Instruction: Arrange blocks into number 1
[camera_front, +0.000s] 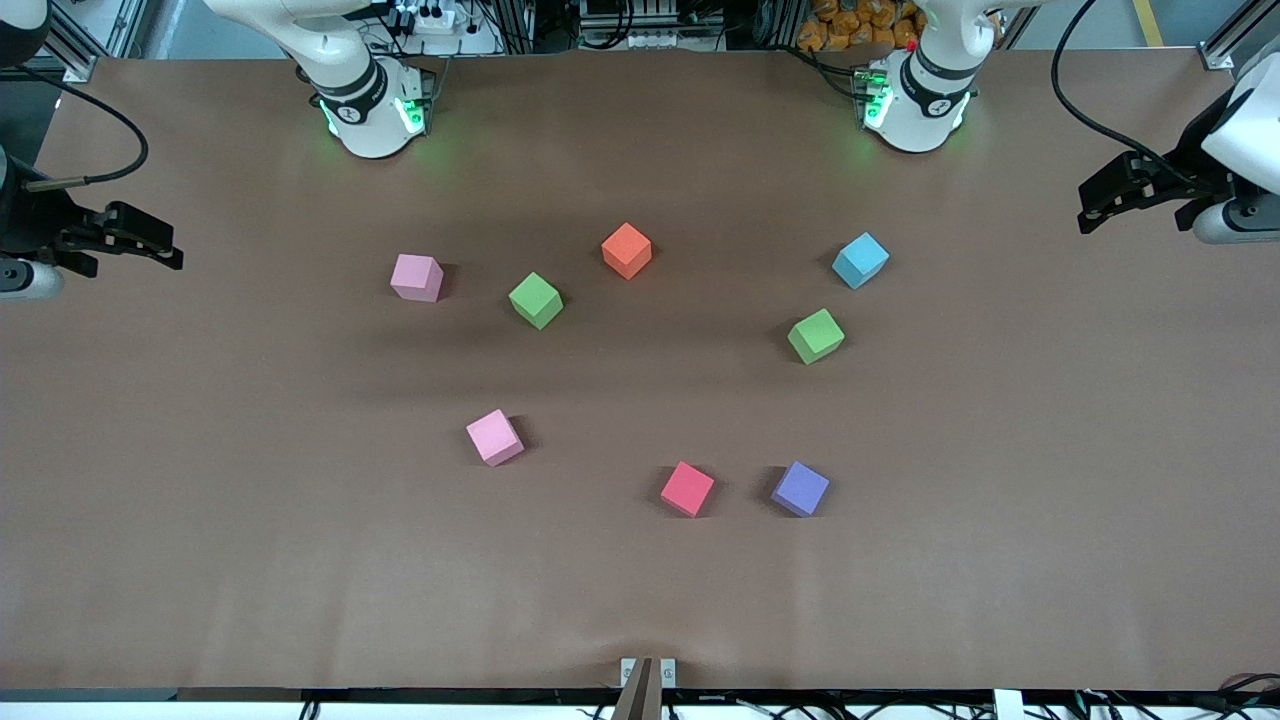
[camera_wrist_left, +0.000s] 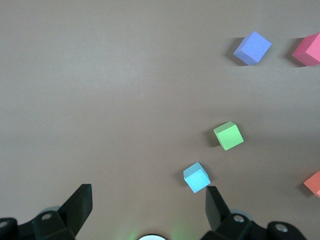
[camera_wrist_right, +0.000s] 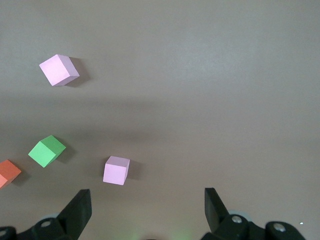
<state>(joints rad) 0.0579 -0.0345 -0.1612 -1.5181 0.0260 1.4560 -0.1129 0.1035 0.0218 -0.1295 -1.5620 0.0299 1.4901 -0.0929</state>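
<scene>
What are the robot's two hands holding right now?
Nothing. The left gripper and the right gripper are both open and empty, waiting at the table's ends. All the blocks sit on the table.

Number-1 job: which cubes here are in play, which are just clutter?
In play: crimson cube; orange cube; green cube beside it; second green cube; bright pink cube.

Lying about: light blue cube; purple cube; probably the pale pink cube.

Left gripper and right gripper wait open at the table's ends.
</scene>
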